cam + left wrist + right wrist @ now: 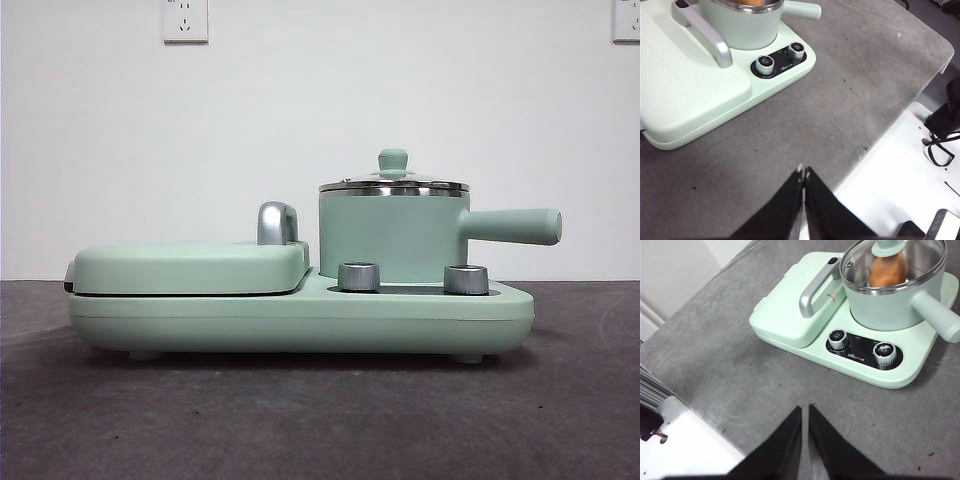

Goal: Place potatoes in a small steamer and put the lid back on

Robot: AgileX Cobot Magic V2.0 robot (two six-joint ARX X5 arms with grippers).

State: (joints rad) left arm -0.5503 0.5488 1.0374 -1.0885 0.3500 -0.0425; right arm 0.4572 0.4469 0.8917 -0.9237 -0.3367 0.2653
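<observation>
The small steamer (392,240), a mint-green pot with a long side handle, stands on the right of a mint-green cooker base (300,318). The glass lid (393,184) with its mint knob sits on the pot. In the right wrist view the orange-brown potato (888,271) shows through the lid (912,260), inside the pot (885,310). My right gripper (805,412) is shut and empty over the grey table, well back from the cooker. My left gripper (803,172) is shut and empty near the table's edge, away from the pot (742,27).
A flat mint-green griddle cover (190,268) with a chrome handle (277,222) fills the cooker's left half. Two chrome knobs (358,276) sit in front of the pot. The pot handle (515,226) sticks out to the right. White surfaces lie beyond the table edges in both wrist views.
</observation>
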